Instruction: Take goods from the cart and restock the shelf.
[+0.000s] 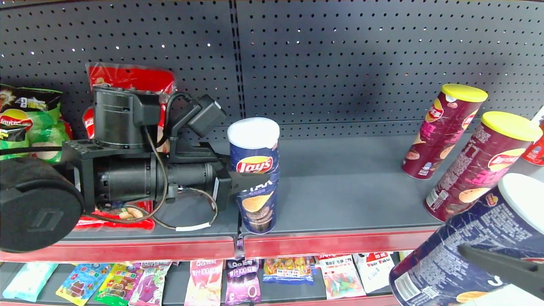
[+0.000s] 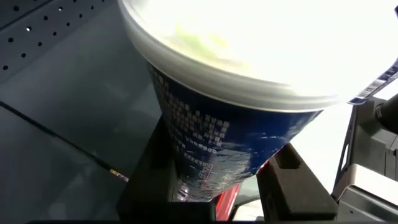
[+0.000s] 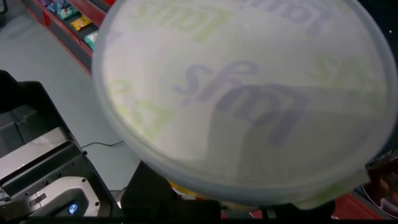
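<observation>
At the shelf (image 1: 340,191) front lip, with left gripper (image 1: 253,182) clamped on blue can (image 1: 254,159) and right gripper (image 1: 495,263) on second can (image 1: 463,238), set upright, push deeper, then release.

left gripper (image 1: 255,182): clamped on blue can (image 1: 254,159), which is upright at shelf (image 1: 340,195) front edge, just 9 o'clock of centre
right gripper (image 1: 465,251): finger across second blue can (image 1: 459,229), 4 o'clock
purple cans (image 1: 442,131): two, yellow lids, on shelf, 3 o'clock
chip bags (image 1: 29,123): 9 o'clock, against back panel
</observation>
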Robot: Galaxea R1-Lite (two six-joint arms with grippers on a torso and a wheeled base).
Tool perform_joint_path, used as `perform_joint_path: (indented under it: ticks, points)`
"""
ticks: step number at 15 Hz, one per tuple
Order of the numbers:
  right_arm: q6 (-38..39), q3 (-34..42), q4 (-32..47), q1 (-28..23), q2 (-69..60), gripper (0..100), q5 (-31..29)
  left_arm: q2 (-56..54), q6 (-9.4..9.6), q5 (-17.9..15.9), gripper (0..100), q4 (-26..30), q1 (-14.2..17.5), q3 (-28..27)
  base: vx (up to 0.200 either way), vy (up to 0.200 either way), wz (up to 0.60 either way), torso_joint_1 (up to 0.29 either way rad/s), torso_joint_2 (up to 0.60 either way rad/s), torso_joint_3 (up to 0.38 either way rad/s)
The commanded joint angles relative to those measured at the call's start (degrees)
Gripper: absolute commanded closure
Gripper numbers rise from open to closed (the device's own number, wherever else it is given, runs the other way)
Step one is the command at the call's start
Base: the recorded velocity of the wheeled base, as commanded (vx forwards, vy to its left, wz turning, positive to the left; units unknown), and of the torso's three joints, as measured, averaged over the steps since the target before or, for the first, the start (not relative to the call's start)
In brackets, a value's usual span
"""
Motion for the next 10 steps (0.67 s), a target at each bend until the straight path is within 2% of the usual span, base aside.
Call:
perform_joint_path:
  ticks: [1, 4, 5, 7, 8, 10]
  points:
    - [0.0, -0.1, 0.0, 0.0, 0.0, 100, 0.0, -0.1, 0.02, 0.0, 100, -0.1, 0.0, 0.2, 0.000, 0.000, 0.00, 0.000, 0.00, 0.000]
    - [0.0, -0.3, 0.0, 0.0, 0.1, 100, 0.1, -0.1, 0.11, 0.0, 100, -0.2, -0.4, 0.1, 0.000, 0.000, 0.00, 0.000, 0.00, 0.000]
    - [-0.1, -0.4, 0.0, 0.0, 0.2, 100, 0.1, -0.1, 0.11, 0.0, 0, -0.2, -0.4, 0.1, 0.000, 0.000, 0.00, 0.000, 0.00, 0.000]
    - [-0.2, -2.2, 0.0, 0.2, 2.4, 100, 0.1, -0.4, 0.11, 0.5, 0, -0.2, -0.4, 0.6, 0.000, 0.000, 0.00, 0.000, 0.00, 0.000]
    - [-0.4, -3.7, -0.1, 0.3, 4.4, 100, 0.0, -1.0, 0.02, 1.8, 0, -0.2, -0.3, 1.2, 0.000, 0.000, 0.00, 0.000, 0.00, 0.000]
    - [-0.5, -7.5, -0.1, 1.3, 8.9, 100, -0.1, -2.8, 0.02, 2.8, 0, -0.3, -0.1, 4.0, 0.000, 0.000, 0.00, 0.000, 0.00, 0.000]
